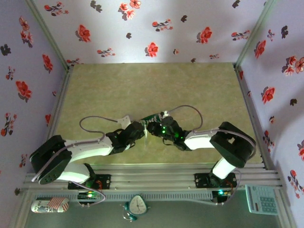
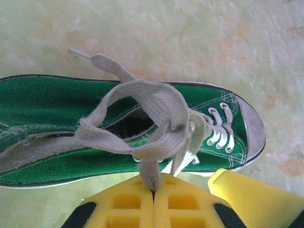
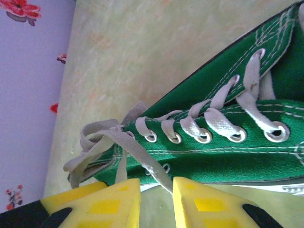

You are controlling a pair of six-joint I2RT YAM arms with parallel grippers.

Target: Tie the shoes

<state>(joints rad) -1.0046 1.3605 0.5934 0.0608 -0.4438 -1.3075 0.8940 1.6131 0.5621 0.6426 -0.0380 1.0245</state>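
Sneaker (image 2: 47, 99) lies crosswise ahead of the left gripper (image 2: 153, 192), clamped on its lace loop (image 2: 156, 102), and the right gripper (image 3: 156, 190), parted around another strand (image 3: 142, 159).

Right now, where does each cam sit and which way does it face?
Top external: above and behind the bases, facing down at the table; left arm and right arm meet at the sneaker.
Left wrist: on the left arm, facing down on the sneaker; its shut jaws pinch a lace.
Right wrist: on the right arm, facing along the eyelets; its parted jaws straddle a lace strand.
Shared: both wrist views show sneaker and laces.
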